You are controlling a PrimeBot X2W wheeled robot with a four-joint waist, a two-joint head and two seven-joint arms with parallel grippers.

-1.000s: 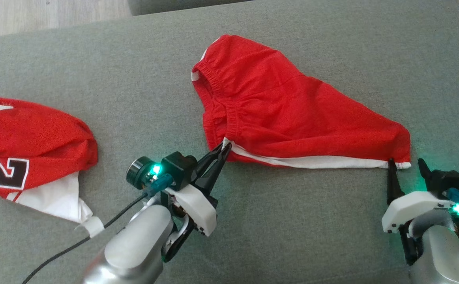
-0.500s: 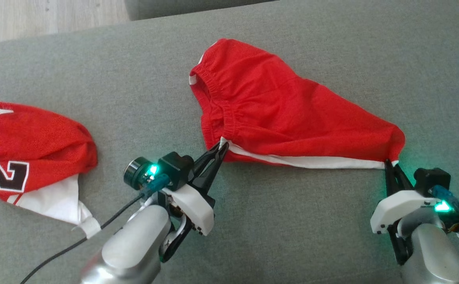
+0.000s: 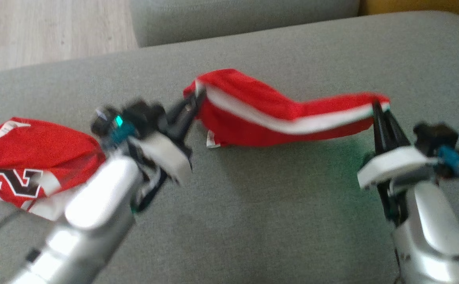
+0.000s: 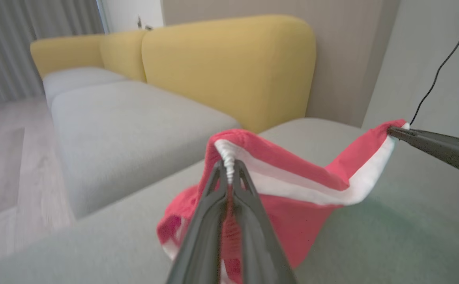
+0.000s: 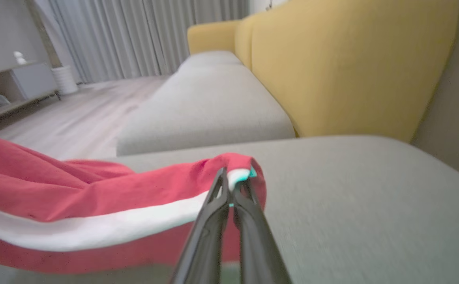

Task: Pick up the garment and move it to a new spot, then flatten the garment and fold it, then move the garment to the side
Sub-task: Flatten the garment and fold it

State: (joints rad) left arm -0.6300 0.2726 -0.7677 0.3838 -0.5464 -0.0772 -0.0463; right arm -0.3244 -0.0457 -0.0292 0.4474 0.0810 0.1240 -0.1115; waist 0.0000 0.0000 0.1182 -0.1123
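Observation:
The garment (image 3: 253, 118), red shorts with a white side stripe, hangs stretched between my two grippers over the grey cushion (image 3: 253, 217). My left gripper (image 3: 195, 101) is shut on the white waistband end, seen close up in the left wrist view (image 4: 229, 169). My right gripper (image 3: 379, 107) is shut on the opposite hem corner (image 5: 231, 182). The striped edge is lifted, while the lower red cloth (image 4: 292, 221) sags toward the cushion. In the left wrist view the right gripper (image 4: 396, 132) pinches the far corner. The head view is blurred by motion.
A second red garment with a number 2 (image 3: 24, 157) lies on the cushion at the left, close to my left forearm. Another grey cushion (image 3: 233, 15) and wooden floor (image 3: 47, 31) lie beyond. A yellow sofa back (image 4: 229, 67) stands behind.
My right gripper has shut on the hem corner. Both grippers have then raised the striped edge off the cushion and carried it away from me. The head camera has also shifted.

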